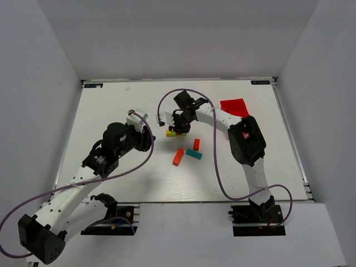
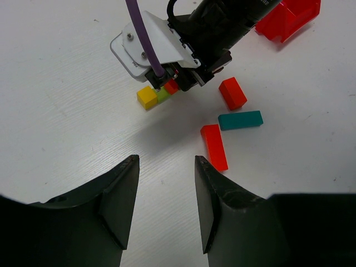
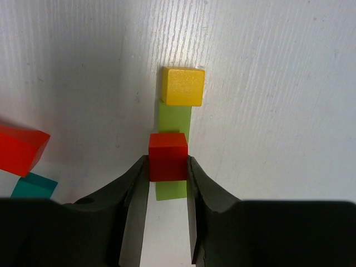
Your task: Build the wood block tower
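Note:
A green bar [image 3: 173, 119] lies flat on the table with a yellow cube [image 3: 182, 86] on its far end. My right gripper [image 3: 167, 164] is shut on a red cube [image 3: 167, 150] and holds it on or just above the bar's near end. The top view shows this gripper [image 1: 179, 129] over the small stack [image 1: 170, 133]. An orange bar [image 1: 178, 157], a teal bar [image 1: 193, 154] and a red block [image 1: 196, 144] lie loose just in front. My left gripper [image 2: 167, 167] is open and empty, above bare table short of the stack [image 2: 147, 97].
A red plastic bin [image 1: 235, 107] stands at the back right, behind the right arm; it also shows in the left wrist view [image 2: 289, 16]. A purple cable loops over the table beside each arm. Grey walls close in the table on three sides.

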